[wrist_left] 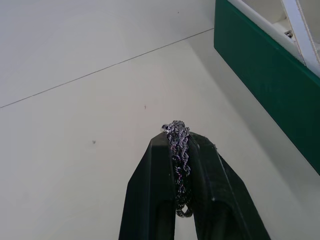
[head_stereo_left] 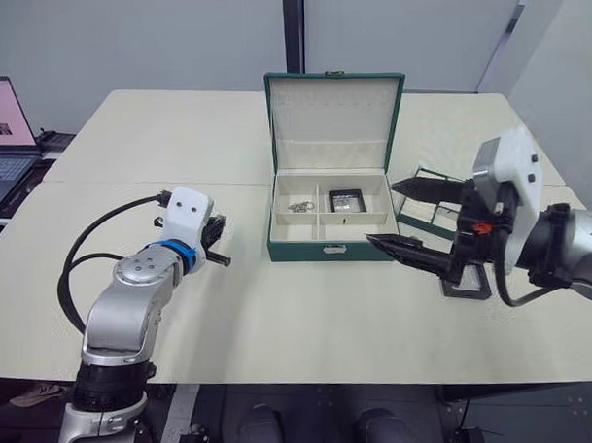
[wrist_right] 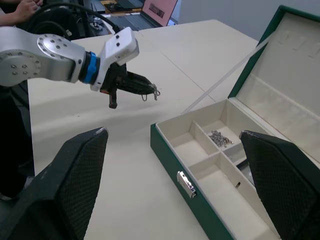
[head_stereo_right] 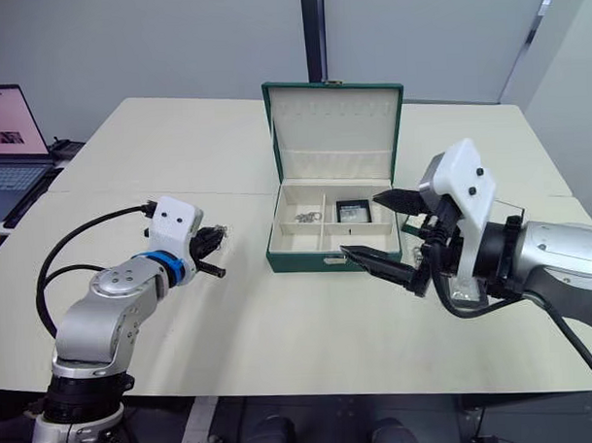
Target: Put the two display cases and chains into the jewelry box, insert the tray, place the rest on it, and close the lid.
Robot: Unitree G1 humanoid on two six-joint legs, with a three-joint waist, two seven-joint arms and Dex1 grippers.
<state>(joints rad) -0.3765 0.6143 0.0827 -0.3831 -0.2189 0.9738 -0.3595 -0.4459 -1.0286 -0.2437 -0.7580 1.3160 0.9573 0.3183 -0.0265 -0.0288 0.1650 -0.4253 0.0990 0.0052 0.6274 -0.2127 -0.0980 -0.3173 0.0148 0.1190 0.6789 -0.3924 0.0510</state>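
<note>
We see the left gripper [wrist_left: 181,150] clenched on a limp silvery metal chain [wrist_left: 178,145]; light, slippery, likely best pinched mid-bunch. Right gripper [head_stereo_left: 405,218] gapes empty beside the dark green jewelry box [head_stereo_left: 328,249].

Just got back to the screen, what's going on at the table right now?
The left pincer is shut on a chain, held above the table to the left of the open jewelry box. Inside the box lie one display case and another chain. The right pincer is open and empty, in front of the box's right end. The second display case lies on the table under the right arm, and the tray sits just right of the box. The lid stands upright.
</note>
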